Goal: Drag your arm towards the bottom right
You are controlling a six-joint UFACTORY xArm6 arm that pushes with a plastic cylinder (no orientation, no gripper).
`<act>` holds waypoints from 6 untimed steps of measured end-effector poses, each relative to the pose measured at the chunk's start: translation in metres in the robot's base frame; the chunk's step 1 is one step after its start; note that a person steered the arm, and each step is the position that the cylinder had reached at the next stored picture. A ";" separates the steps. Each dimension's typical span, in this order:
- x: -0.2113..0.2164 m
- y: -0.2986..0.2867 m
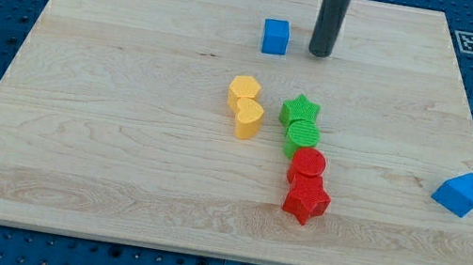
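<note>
My tip (320,54) rests on the board (122,133) close to its top edge, a little right of the middle. It is a bare rod with nothing to open or close, and it touches and holds no block. The drag toward the bottom right corner looks barely begun, since almost the whole diagonal lies ahead; the next move calls for sliding down and toward the view's right.

The blue cube (275,36) sits just beside my tip on the view's left, apart from it. Below, near the board's centre, stand a green star (300,110) and a green cylinder (301,137), then a red cylinder (308,166) and a red star (305,202), with two yellow blocks (246,105) to their left. A straight diagonal should pass right of these. The blue wedge-like block (456,193) by the right edge may lie near that line.
</note>
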State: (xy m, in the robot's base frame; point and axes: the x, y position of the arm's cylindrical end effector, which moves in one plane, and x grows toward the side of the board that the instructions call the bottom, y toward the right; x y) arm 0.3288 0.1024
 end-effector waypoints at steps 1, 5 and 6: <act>0.025 0.017; 0.149 0.054; 0.184 0.074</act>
